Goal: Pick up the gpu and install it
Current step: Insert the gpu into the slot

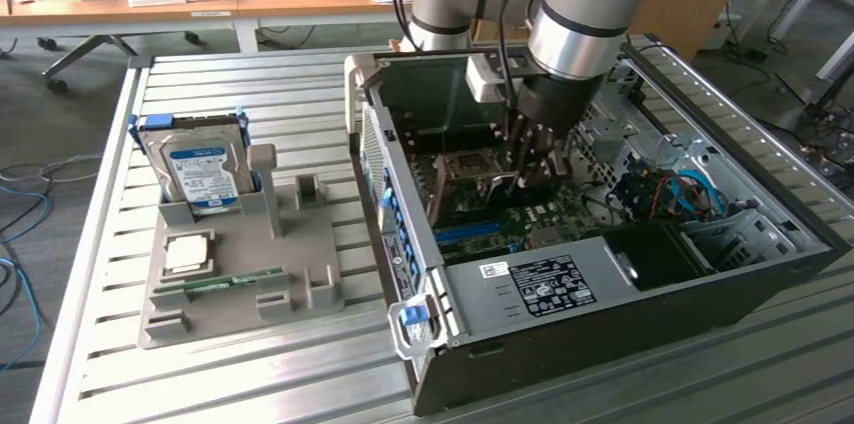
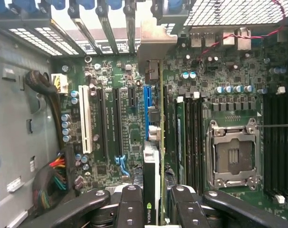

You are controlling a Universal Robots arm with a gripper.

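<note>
Inside the computer case (image 1: 801,234), the gripper (image 2: 153,209) is clamped narrowly on the gpu (image 2: 152,171), held edge-on over the motherboard (image 2: 110,118), its long axis parallel to the blue slot (image 2: 146,111) just beside it, seemingly not yet seated.

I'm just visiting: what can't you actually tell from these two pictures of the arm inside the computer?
1. Whether the graphics card is seated in its slot: in the wrist view it is seen edge-on and covers the slot beneath it.
2. The same spot in the exterior view: the gripper and arm stand in front of it.
3. The print on the hard drive label: too small in the exterior view.
</note>
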